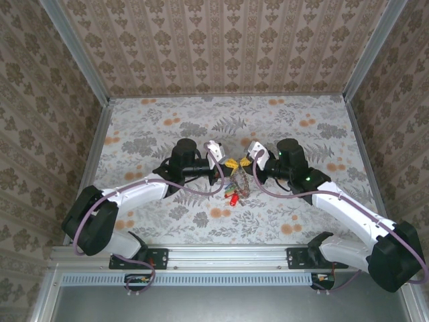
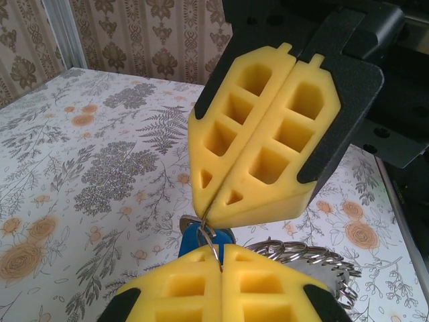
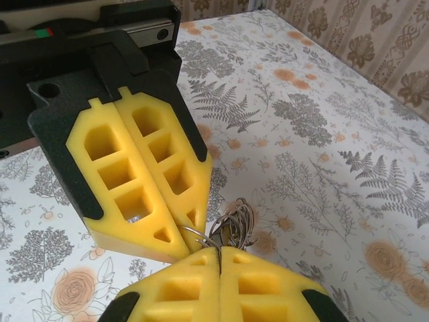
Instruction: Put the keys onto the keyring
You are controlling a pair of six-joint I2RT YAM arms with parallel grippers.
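1. From above, the two arms meet tip to tip over the middle of the floral table [image 1: 301, 221]. The yellow pads of the left gripper [image 1: 229, 166] and right gripper [image 1: 246, 162] sit close together. The keyring [image 1: 241, 182] hangs just beneath them as a chain of silver links, with a red tag [image 1: 233, 198] lowest. Whether it touches the tabletop cannot be told.
2. From the left wrist, the left gripper [image 2: 222, 258] sits at the bottom edge with its pads pressed together and a thin wire loop [image 2: 212, 236] pinched in their seam. The right gripper [image 2: 214, 204] reaches in from above, jaws likewise closed, and the same loop runs up into its tips. A blue tag [image 2: 194, 241] hangs just left of the loop. The keyring [image 2: 301, 258] curves its chain of metal links out to the right, above the table [image 2: 80, 168].
3. From the right wrist, the right gripper [image 3: 220, 258] is clamped on the wire loop [image 3: 201, 236]. The left gripper [image 3: 182, 238], at upper left, is closed with its tip on that loop. The keyring [image 3: 234, 221] shows as crowded wire coils just behind the seam, over the table [image 3: 322, 134]. It cannot be told whether the pinched loop is the ring's own wire or a key's small ring
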